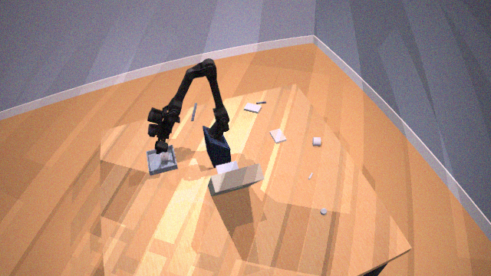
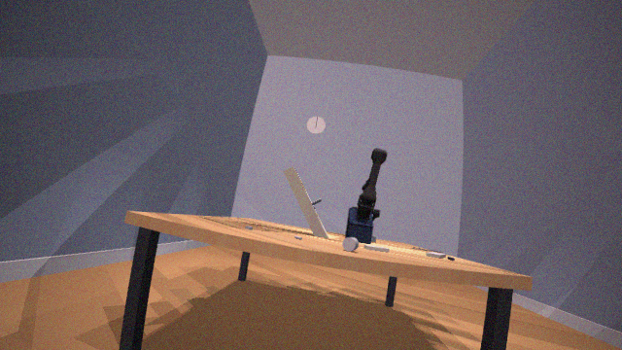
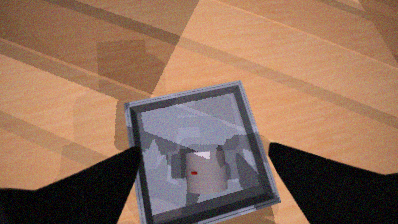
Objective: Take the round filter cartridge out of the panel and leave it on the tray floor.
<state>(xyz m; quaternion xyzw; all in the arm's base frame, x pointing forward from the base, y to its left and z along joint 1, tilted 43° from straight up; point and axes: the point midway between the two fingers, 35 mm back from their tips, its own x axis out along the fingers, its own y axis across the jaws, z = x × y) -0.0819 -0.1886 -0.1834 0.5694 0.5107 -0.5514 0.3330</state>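
Observation:
The filter cartridge (image 1: 164,156) (image 3: 206,174), a pale round body with a small red mark, is inside the grey tray (image 1: 163,172) (image 3: 183,93), near one wall, and appears to rest on the tray floor. Its slots do not show clearly, and I cannot tell whether it stands or lies. My gripper (image 1: 162,149) (image 3: 206,150) is wide open above the tray, with its fingers on either side of the cartridge and apart from it in the wrist view. The service panel (image 1: 238,179) (image 2: 306,201) leans on the table; its front face is hidden.
The arm's blue base (image 1: 218,149) (image 2: 360,226) stands between the tray and panel. A white block (image 1: 227,167) is by the panel. Beyond are flat white pieces (image 1: 252,107) (image 1: 278,136), a white cylinder (image 1: 317,141) (image 2: 350,244), a small disc (image 1: 323,211) and a thin bar (image 1: 194,112).

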